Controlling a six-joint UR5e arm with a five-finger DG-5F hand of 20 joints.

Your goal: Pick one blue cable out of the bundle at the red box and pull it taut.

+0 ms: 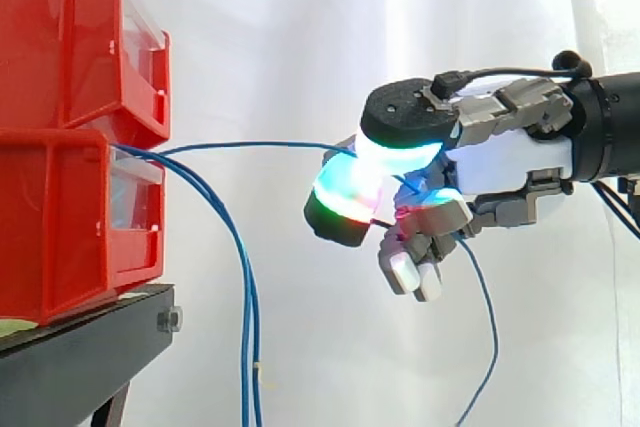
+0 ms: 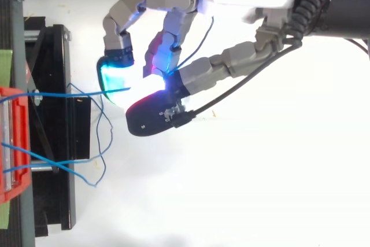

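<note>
The hand [image 1: 510,162] is pinching 1 blue cable [image 1: 270,144], nearly straight, well apart from the red box [image 1: 60,227], probably needing more pull away from it.

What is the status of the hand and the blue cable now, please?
Hand shut, fingers pinching one blue cable. Cable runs nearly straight to red bins. Other cables hang slack.

two boxes are stacked at the frame's left, the upper box [image 1: 70,37] on the lower box [image 1: 60,227], both on the stand [image 1: 80,357] at lower left. from between them one cable [image 1: 250,145] runs level rightward, pinched in the hand [image 1: 510,162] at centre right. the other cables [image 1: 245,327] hang just right of the stand.
</note>
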